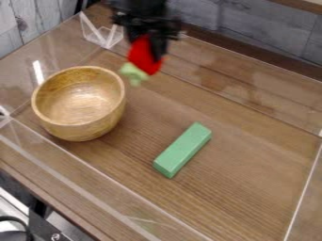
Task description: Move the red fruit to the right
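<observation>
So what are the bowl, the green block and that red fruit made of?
The bowl looks like turned wood with a light satin finish: pale tan with faint rings inside. The green block looks like painted wood or plastic, flat matte colour, sharp edges; I can't tell which. The red fruit, held in the gripper, looks like matte felt or fabric with a pale green stem, though it is blurred.
</observation>
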Motion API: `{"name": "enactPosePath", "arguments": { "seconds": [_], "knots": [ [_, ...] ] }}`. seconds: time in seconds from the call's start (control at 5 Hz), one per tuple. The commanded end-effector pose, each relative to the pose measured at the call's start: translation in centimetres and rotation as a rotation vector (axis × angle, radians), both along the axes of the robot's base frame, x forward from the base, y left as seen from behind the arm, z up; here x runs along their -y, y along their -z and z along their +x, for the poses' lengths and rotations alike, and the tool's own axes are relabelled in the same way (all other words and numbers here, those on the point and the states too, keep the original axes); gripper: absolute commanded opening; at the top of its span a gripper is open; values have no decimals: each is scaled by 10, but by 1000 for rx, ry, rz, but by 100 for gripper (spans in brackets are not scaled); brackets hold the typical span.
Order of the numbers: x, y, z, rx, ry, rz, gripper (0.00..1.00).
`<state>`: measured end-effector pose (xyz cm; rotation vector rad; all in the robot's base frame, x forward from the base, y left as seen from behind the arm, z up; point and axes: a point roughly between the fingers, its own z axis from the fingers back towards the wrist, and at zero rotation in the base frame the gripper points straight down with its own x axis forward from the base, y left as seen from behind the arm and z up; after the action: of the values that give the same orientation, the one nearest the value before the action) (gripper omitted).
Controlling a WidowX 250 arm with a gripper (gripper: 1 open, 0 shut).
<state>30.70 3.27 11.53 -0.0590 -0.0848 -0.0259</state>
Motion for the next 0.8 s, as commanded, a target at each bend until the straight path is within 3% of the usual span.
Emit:
{"name": "enactPosePath", "arguments": {
  "seconds": [0.0, 0.4, 0.6],
  "knots": [
    [37, -5, 23, 57, -13, 13, 0],
    [112, 39, 24, 34, -8, 36, 0],
    [128, 58, 20, 31, 39, 51, 0]
  ]
}}
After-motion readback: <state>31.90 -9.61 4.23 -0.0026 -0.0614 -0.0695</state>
